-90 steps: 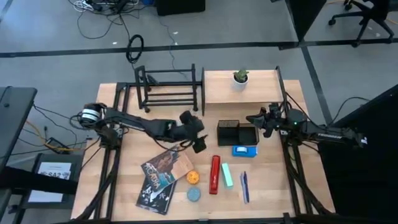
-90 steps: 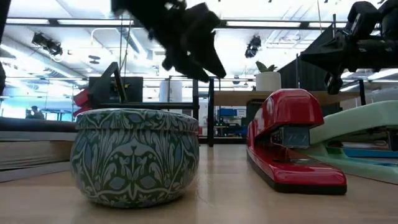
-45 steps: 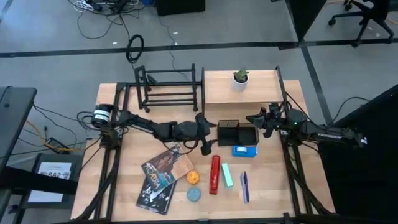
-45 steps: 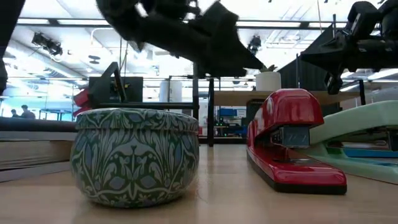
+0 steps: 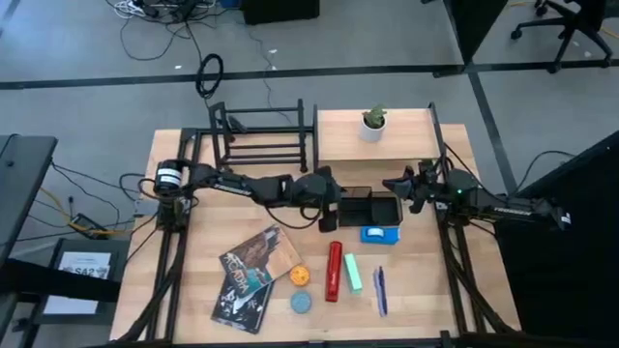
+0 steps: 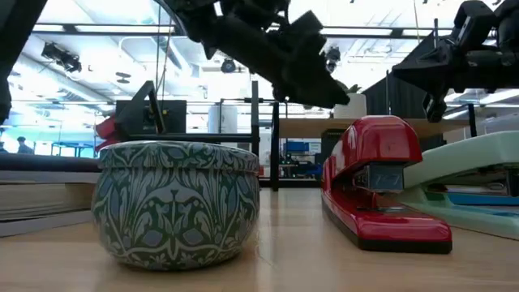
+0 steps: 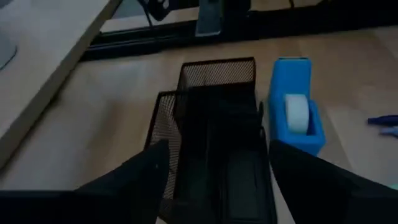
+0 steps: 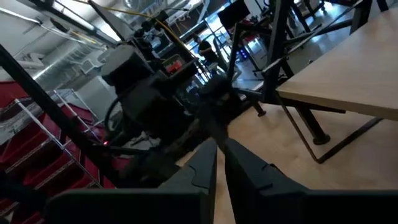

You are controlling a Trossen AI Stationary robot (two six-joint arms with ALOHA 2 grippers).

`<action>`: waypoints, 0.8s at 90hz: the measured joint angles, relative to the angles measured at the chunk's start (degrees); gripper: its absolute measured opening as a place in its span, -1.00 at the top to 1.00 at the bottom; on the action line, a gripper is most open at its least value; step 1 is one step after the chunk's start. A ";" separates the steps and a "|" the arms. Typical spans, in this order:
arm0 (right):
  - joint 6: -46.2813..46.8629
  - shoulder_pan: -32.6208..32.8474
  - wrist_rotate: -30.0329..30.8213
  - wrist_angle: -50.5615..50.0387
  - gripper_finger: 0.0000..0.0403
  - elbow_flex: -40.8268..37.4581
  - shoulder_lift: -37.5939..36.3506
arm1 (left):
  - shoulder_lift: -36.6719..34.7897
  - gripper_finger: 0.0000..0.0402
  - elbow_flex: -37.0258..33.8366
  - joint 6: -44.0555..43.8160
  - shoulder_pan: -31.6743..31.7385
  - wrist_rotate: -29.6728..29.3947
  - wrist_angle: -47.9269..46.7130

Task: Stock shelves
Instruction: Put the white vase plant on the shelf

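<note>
Shelves: two units stand along the table's far edge. The black tube rack [image 5: 262,137] is toward the far left; the wooden plank shelf [image 5: 377,145] is to its right, toward the far right corner.
Plant: a small potted plant [image 5: 373,121] stands on the plank shelf near its far edge.
Left gripper: the left gripper [image 5: 330,218] reaches from the table's left edge across to the middle and hangs just beside the left end of the black mesh organizer [image 5: 368,207]. In the left wrist view its fingers [image 7: 143,174] stand spread on either side of the organizer, holding nothing.
Right gripper: the right gripper [image 5: 395,184] waits near the table's right edge, just past the organizer's far right corner. In its own wrist view the two fingers lie pressed together with nothing between them.
Tape dispenser: a blue tape dispenser [image 5: 380,234] lies just beside the organizer's near side.
Near edge items: a red stapler [image 5: 334,271], a mint green stapler [image 5: 353,273] and pens [image 5: 380,289] lie side by side toward the near edge.
Left of stapler: an orange ball [image 5: 301,275], a round patterned tin [image 5: 302,303] and magazines [image 5: 250,277] fanned out.
</note>
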 joint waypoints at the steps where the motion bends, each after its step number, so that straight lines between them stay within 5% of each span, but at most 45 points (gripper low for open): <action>1: 0.00 0.00 0.00 0.01 0.97 0.00 0.01 | 0.02 -0.22 -0.01 0.01 0.01 0.00 -0.09; 22: 0.00 0.00 0.02 0.70 0.97 0.00 0.11 | -1.64 -0.14 7.73 -2.44 0.59 -7.25 -2.28; 39: 0.00 0.00 0.00 1.05 0.97 0.00 0.13 | 0.15 0.03 18.61 -3.12 7.90 -11.94 -8.44; 72: 0.00 0.00 0.00 1.27 0.97 0.00 0.11 | 10.20 0.94 23.54 -10.72 16.67 -9.77 -6.33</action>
